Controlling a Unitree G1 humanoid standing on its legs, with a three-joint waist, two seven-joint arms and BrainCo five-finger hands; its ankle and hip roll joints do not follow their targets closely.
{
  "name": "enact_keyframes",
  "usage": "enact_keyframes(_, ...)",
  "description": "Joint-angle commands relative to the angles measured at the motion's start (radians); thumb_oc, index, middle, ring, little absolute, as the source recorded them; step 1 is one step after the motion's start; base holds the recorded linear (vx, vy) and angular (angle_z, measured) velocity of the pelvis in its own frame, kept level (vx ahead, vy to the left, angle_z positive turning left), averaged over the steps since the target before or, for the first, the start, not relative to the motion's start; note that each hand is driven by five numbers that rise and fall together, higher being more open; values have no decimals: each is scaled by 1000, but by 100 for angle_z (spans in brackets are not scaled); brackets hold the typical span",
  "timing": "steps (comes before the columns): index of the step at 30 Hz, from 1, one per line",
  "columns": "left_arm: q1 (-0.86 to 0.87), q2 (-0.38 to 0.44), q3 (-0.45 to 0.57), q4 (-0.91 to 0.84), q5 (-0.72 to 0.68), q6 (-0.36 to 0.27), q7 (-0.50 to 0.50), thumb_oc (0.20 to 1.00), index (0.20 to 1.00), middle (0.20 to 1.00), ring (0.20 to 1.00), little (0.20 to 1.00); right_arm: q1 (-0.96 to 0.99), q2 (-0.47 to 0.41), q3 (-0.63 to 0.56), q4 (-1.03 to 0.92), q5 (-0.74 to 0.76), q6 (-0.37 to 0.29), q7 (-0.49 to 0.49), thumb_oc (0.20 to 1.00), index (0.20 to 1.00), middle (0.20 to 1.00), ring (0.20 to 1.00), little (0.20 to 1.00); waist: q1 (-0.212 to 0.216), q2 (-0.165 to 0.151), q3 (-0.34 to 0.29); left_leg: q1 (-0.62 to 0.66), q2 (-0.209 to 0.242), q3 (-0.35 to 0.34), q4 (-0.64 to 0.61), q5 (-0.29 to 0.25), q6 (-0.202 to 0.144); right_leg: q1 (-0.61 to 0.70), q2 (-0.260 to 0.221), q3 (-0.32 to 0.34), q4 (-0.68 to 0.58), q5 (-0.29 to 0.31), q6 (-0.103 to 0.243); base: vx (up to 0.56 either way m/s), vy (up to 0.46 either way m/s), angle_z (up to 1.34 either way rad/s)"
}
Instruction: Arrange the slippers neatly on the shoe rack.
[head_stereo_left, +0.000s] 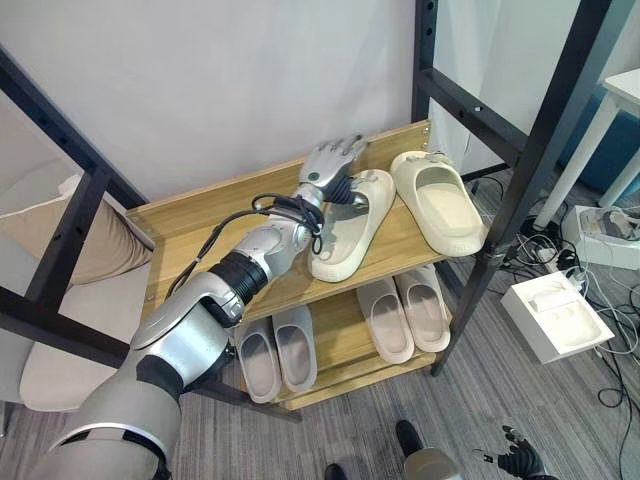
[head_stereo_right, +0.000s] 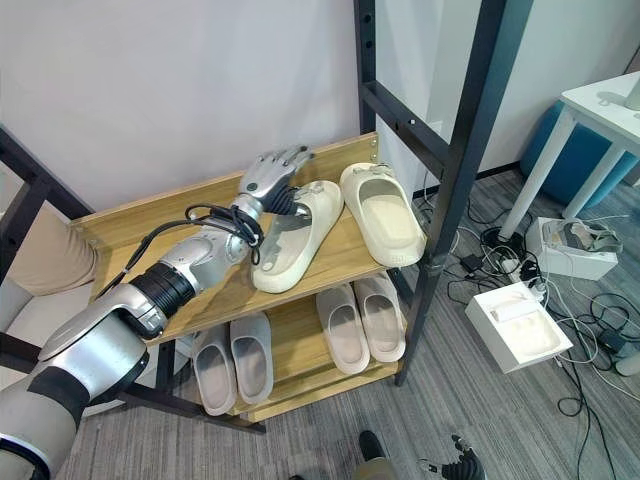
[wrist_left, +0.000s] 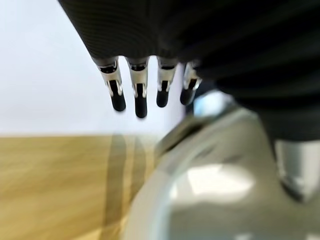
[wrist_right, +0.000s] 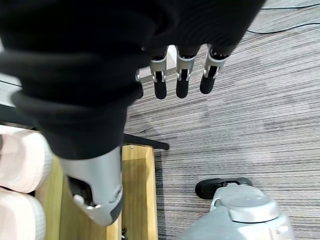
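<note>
Two cream slippers lie on the top shelf (head_stereo_left: 190, 225) of the wooden shoe rack. The left slipper (head_stereo_left: 345, 240) is angled, the right slipper (head_stereo_left: 442, 200) sits beside it near the shelf's right end. My left hand (head_stereo_left: 330, 160) rests over the strap end of the left slipper, open, fingers (wrist_left: 140, 95) straight and pointing toward the wall. In the left wrist view the slipper (wrist_left: 210, 190) lies just under the palm. My right hand (head_stereo_left: 520, 462) hangs low over the carpet, fingers (wrist_right: 182, 80) straight.
On the lower shelf stand a grey pair (head_stereo_left: 275, 350) and a beige pair (head_stereo_left: 405, 312). Black frame posts (head_stereo_left: 520, 190) rise beside the rack's right end. A white box (head_stereo_left: 555, 315), cables and a white table leg (head_stereo_left: 585, 140) are on the right; a cushioned seat (head_stereo_left: 95, 245) is at left.
</note>
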Motion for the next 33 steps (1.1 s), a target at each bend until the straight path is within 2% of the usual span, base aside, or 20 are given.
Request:
enact_keyframes(1,-125,95,95,-70,-15,-19,1,1000,1000,1000,1000,1000,10,-13,-29,-11,38,-9,8,1000,1000,1000,1000,1000,22,-59,-16,8,22,-62,1,5,-46,93,-25,-19,-1,-139,36,-53,-16,16)
enact_keyframes(4,-100,136,126,-155,-17,-29,-8,1000,1000,1000,1000,1000,3,-8,-27,-10,43,-3,17,1000,1000,1000,1000,1000,37,-62,-18,5,21,-68,1,6,-46,94,-25,-26,-3,-139,35,-25,-11,17)
enact_keyframes(5,-60,186,176,-267,-33,-45,-15,1000,1000,1000,1000,1000,1,3,-26,-10,46,1,23,1000,1000,1000,1000,1000,52,-67,-20,2,20,-72,1,6,-45,95,-25,-31,-3,-140,34,-10,-4,22)
enact_keyframes(6,-51,203,189,-300,-34,-51,-14,1000,1000,1000,1000,1000,1,5,-28,-9,47,1,26,1000,1000,1000,1000,1000,57,-69,-22,2,21,-73,1,6,-46,96,-25,-33,-4,-140,34,-8,-4,6)
enact_keyframes(14,88,284,268,-470,-132,-102,-48,1000,1000,1000,1000,1000,-11,17,-24,12,47,11,33,1000,1000,1000,1000,1000,85,-77,-25,-2,19,-83,1,8,-47,97,-27,-44,-4,-138,32,-7,2,3)
enact_keyframes(17,197,286,330,-521,-294,-138,-65,1000,1000,1000,1000,1000,-16,26,-27,14,49,12,34,1000,1000,1000,1000,1000,96,-80,-25,-2,18,-86,1,10,-46,96,-27,-47,-4,-137,31,-3,0,3)
enact_keyframes(18,267,276,361,-541,-427,-168,-99,1000,1000,1000,1000,1000,-13,34,-29,15,48,14,36,1000,1000,1000,1000,1000,99,-81,-25,-2,19,-86,1,11,-46,95,-26,-48,-4,-136,30,30,0,0)
enact_keyframes(19,272,277,365,-543,-429,-167,-101,1000,1000,1000,1000,1000,-12,33,-28,15,48,14,36,1000,1000,1000,1000,1000,98,-80,-26,3,18,-86,1,1,-46,101,-27,-48,-4,-145,30,0,0,0)
enact_keyframes(20,413,243,413,-577,-727,-212,-139,1000,1000,1000,1000,1000,-7,46,-21,17,45,19,36,1000,1000,1000,1000,1000,103,-81,-25,6,19,-84,1,3,-47,103,-27,-48,-4,-145,28,0,0,0)
enact_keyframes(22,516,163,402,-590,-1016,-228,-190,1000,1000,1000,1000,1000,-5,49,-14,16,42,25,40,1000,1000,1000,1000,1000,103,-82,-23,6,20,-83,1,6,-48,103,-26,-47,-4,-142,26,0,0,0)
enact_keyframes(23,555,134,395,-604,-1089,-224,-193,1000,1000,1000,1000,1000,-3,48,-9,16,42,27,42,1000,1000,1000,1000,1000,102,-83,-23,6,21,-84,1,6,-48,103,-24,-47,-4,-143,24,-2,1,7)
enact_keyframes(26,603,84,342,-625,-1229,-201,-203,1000,1000,1000,1000,1000,-13,42,6,23,55,31,43,1000,1000,1000,1000,1000,101,-83,-20,6,21,-85,1,7,-48,102,-22,-46,-4,-145,23,-5,-2,7)
enact_keyframes(29,618,76,307,-629,-1339,-180,-214,1000,1000,1000,1000,1000,-24,36,15,25,67,38,39,1000,1000,1000,1000,1000,100,-81,-17,4,22,-86,1,9,-48,100,-21,-43,-4,-144,24,0,1,-1)
enact_keyframes(33,619,68,270,-657,-1411,-164,-229,1000,1000,1000,1000,1000,-33,37,30,35,73,44,40,1000,1000,1000,1000,1000,99,-79,-18,7,23,-83,1,8,-47,102,-20,-40,-4,-146,24,1,1,-2)
